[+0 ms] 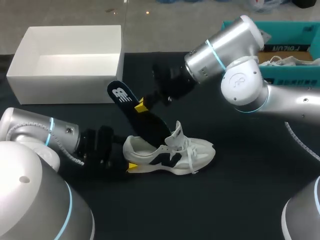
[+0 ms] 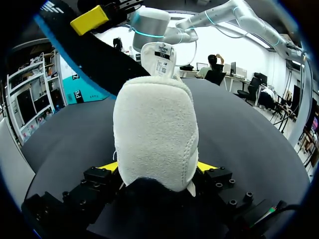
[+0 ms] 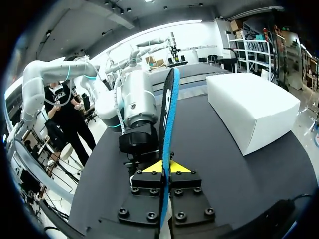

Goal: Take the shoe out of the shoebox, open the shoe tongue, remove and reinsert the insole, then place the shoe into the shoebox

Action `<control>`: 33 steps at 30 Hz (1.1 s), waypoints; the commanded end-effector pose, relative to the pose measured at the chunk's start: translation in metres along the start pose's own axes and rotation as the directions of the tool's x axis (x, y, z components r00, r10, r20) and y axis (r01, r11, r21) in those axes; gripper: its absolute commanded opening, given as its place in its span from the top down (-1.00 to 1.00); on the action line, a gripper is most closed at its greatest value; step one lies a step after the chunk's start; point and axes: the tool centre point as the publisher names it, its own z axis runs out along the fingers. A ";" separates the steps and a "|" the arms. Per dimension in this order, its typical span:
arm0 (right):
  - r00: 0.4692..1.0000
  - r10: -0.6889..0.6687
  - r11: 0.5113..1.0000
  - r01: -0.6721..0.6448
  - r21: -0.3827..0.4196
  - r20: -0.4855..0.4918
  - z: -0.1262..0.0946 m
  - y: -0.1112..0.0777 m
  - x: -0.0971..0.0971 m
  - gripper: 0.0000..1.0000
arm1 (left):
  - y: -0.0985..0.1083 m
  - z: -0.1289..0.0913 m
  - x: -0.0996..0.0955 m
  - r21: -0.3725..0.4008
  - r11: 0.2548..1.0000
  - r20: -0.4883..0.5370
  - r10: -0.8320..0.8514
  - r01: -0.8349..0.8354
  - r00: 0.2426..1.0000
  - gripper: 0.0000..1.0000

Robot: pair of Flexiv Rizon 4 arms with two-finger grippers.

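Observation:
A white sneaker [image 1: 172, 152] with a dark side logo lies on the black table, toe to the right. Its heel [image 2: 154, 134] fills the gap between the yellow fingertips [image 2: 107, 167] of my left gripper [image 1: 131, 162], which grips it from both sides. A black insole [image 1: 131, 107] with a blue edge sticks up and to the left out of the shoe's opening. My right gripper [image 1: 142, 106] is shut on the insole about midway along. In the right wrist view the insole [image 3: 168, 109] stands edge-on between the closed tips of the right gripper [image 3: 166, 167]. The white shoebox [image 1: 20, 75] stands open at the back left.
A teal box [image 1: 295, 37] holding other shoes sits at the back right, behind my right arm. The shoebox's side wall [image 3: 249, 109] is off to the right gripper's side. Bare black tabletop [image 1: 225, 200] lies in front of the sneaker.

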 end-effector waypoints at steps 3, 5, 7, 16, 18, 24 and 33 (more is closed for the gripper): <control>0.997 0.057 0.995 -0.053 -0.091 0.043 -0.034 0.028 0.017 1.00 | 0.000 0.000 0.001 -0.001 1.000 0.001 0.000 0.000 1.000 1.00; 0.995 0.080 0.987 -0.072 -0.142 0.052 -0.048 0.039 0.020 1.00 | 0.000 0.000 0.001 -0.001 1.000 0.001 0.000 0.000 1.000 1.00; 0.995 0.080 0.987 -0.072 -0.142 0.052 -0.048 0.039 0.020 1.00 | 0.000 0.000 0.001 -0.001 1.000 0.001 0.000 0.000 1.000 1.00; 0.995 0.080 0.987 -0.072 -0.142 0.052 -0.048 0.039 0.020 1.00 | 0.000 0.000 0.001 -0.001 1.000 0.001 0.000 0.000 1.000 1.00; 0.995 0.080 0.987 -0.072 -0.142 0.052 -0.048 0.039 0.020 1.00 | 0.000 0.000 0.001 -0.001 1.000 0.001 0.000 0.000 1.000 1.00; 0.995 0.080 0.987 -0.072 -0.142 0.052 -0.048 0.039 0.020 1.00 | 0.000 0.000 0.001 -0.001 1.000 0.001 0.000 0.000 1.000 1.00; 0.993 0.113 0.972 -0.102 -0.213 0.038 -0.059 0.046 0.023 1.00 | 0.000 0.000 0.001 -0.001 1.000 0.001 0.000 0.000 1.000 1.00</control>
